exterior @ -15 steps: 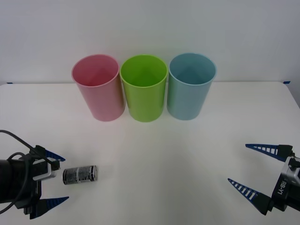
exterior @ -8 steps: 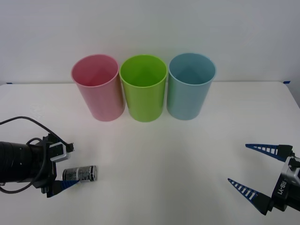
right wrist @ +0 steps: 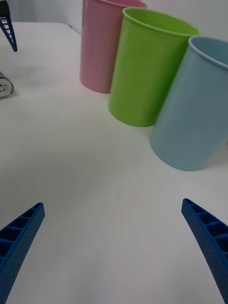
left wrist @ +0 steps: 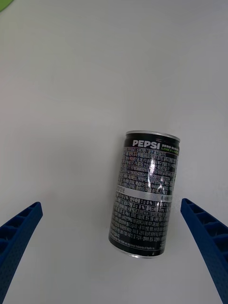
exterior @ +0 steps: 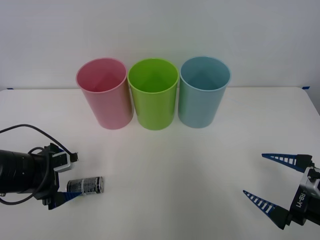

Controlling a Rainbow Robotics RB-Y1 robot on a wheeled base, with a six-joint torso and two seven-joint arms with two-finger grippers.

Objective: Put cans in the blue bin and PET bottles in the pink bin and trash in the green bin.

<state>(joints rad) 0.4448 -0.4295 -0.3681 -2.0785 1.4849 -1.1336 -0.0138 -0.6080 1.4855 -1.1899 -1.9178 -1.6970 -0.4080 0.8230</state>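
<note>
A small dark can (exterior: 85, 186) with silver ends lies on its side on the white table (exterior: 165, 170) at the front left. My left gripper (exterior: 74, 176) is open right beside it, one blue finger (exterior: 70, 196) at the can's near end. In the left wrist view the can (left wrist: 145, 194) lies between the open fingers (left wrist: 19, 237), untouched. At the back stand the pink bin (exterior: 104, 95), the green bin (exterior: 153, 95) and the blue bin (exterior: 202, 95) in a row. My right gripper (exterior: 254, 174) hovers open at the front right, holding nothing.
The right wrist view has the pink bin (right wrist: 102, 47), green bin (right wrist: 142, 71) and blue bin (right wrist: 194, 114) ahead, with the can's end (right wrist: 4, 86) far off. Bare table lies between the can and the bins. A white wall stands behind the bins.
Over the last second my left gripper turned and moved down toward the can, its fingers still wide open. The can, the bins and the right arm stayed put.
</note>
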